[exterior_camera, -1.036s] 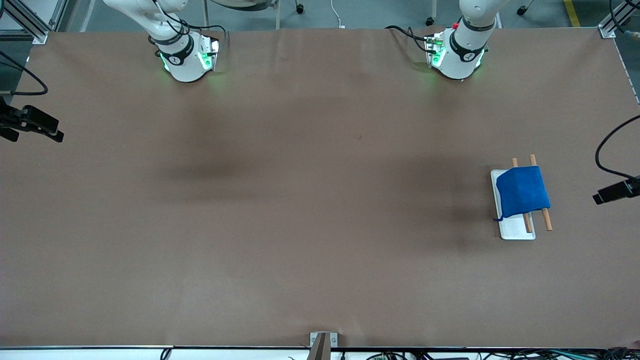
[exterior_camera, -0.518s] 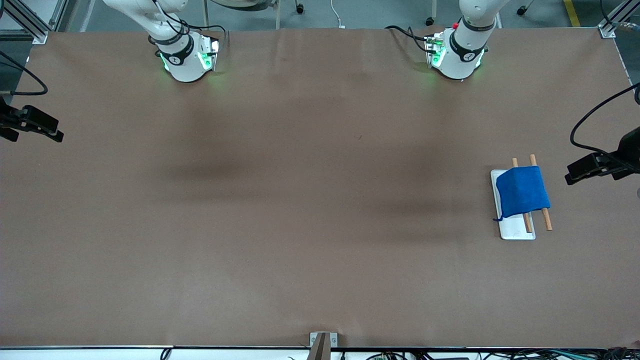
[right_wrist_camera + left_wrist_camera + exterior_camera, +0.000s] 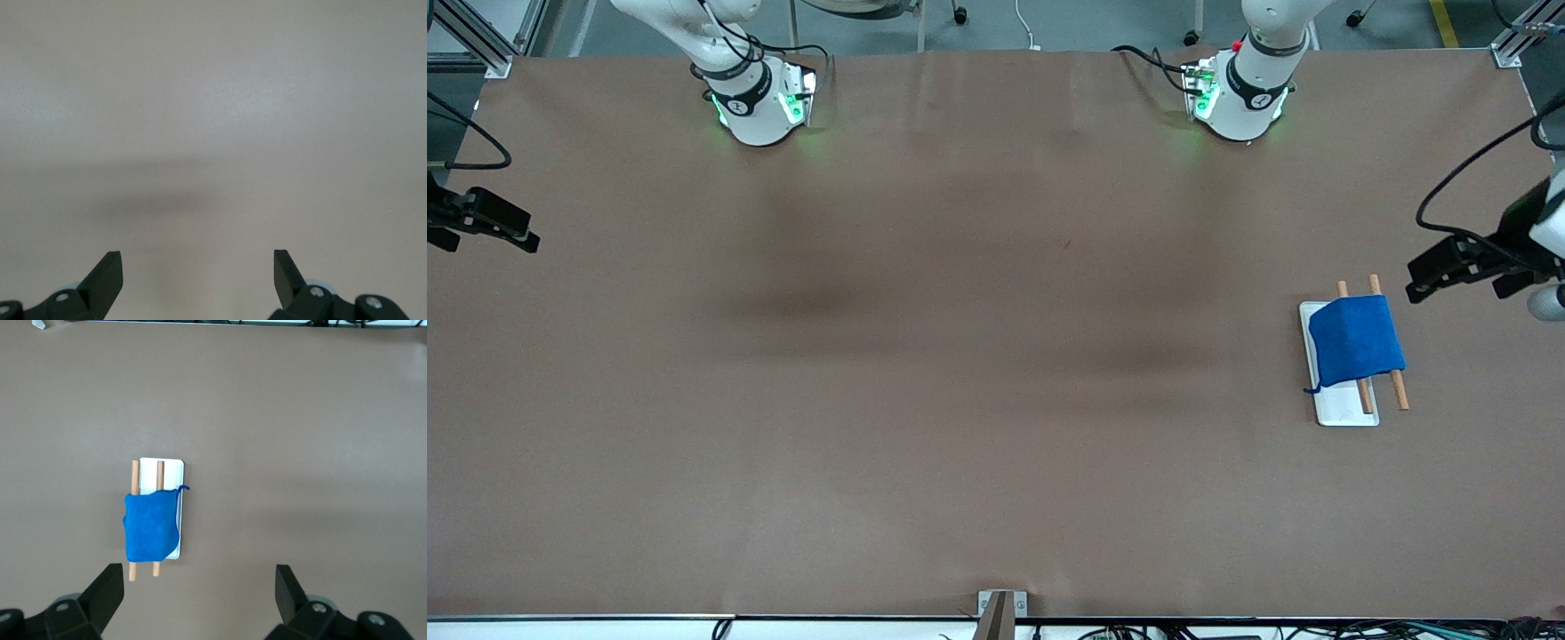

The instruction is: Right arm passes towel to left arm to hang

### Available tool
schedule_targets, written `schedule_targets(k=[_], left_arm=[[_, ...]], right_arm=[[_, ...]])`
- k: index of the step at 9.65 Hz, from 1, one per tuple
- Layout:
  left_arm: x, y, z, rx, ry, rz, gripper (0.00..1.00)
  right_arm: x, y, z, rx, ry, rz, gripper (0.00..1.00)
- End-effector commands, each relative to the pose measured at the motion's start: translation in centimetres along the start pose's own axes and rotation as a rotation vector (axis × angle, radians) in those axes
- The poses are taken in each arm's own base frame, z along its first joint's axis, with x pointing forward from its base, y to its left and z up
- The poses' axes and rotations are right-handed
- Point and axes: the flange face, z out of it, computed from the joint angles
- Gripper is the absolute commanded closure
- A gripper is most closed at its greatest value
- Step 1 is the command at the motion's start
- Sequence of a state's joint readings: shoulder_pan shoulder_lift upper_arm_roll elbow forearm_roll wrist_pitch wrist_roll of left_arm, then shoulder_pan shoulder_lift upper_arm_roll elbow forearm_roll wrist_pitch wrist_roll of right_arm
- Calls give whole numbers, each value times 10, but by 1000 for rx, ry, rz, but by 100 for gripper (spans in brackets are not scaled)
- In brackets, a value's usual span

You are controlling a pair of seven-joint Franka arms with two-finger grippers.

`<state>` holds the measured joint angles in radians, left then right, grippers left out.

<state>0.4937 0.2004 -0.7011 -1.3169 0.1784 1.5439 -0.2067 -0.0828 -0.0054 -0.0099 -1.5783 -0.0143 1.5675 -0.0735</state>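
Towel (image 3: 1356, 341) hangs draped over two wooden rods (image 3: 1399, 389) on a white tray (image 3: 1347, 409), toward the left arm's end of the desk. Both claws apart, empty: left claw (image 3: 199, 581) near the rack, right claw (image 3: 198, 267) over bare desk (image 3: 960, 356). Task looks complete.

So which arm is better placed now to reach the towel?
The left. Its gripper hangs open near the towel, which is draped on the rack at the left arm's end. The right gripper, also open, waits over the table's edge at the right arm's end.
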Motion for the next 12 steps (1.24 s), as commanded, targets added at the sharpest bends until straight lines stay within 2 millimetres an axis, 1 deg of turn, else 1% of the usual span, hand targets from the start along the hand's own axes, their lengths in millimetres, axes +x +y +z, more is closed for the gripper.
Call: schedule_targets(k=[1,2,4,6,8,10,11,12], left_arm=[[-30,10,-1,14,-44,5,0],[-42,14,-5,15,-61,7,0],[-64,13,-7,18,-78,-5,0],[-86,18,-5,32,-90,4,0],[-106,16,-4,29,-94,1,0],[-115,16,-3,20,-101,2,0],[-113,12,-3,19,-106,25,0],[-108,11,-12,11,-87,68,0]], right_arm=[[-2,2,-3,-14,7,1,0],[-2,2,-3,-14,8,2,0],[-2,2,-3,-14,6,2,0],[-2,2,-3,-14,6,2,0],[-2,2,-3,-14,4,2,0],[-2,3,-3,-14,4,4,0],[-2,2,-3,-14,4,4,0],[-2,3,-3,-14,4,5,0]])
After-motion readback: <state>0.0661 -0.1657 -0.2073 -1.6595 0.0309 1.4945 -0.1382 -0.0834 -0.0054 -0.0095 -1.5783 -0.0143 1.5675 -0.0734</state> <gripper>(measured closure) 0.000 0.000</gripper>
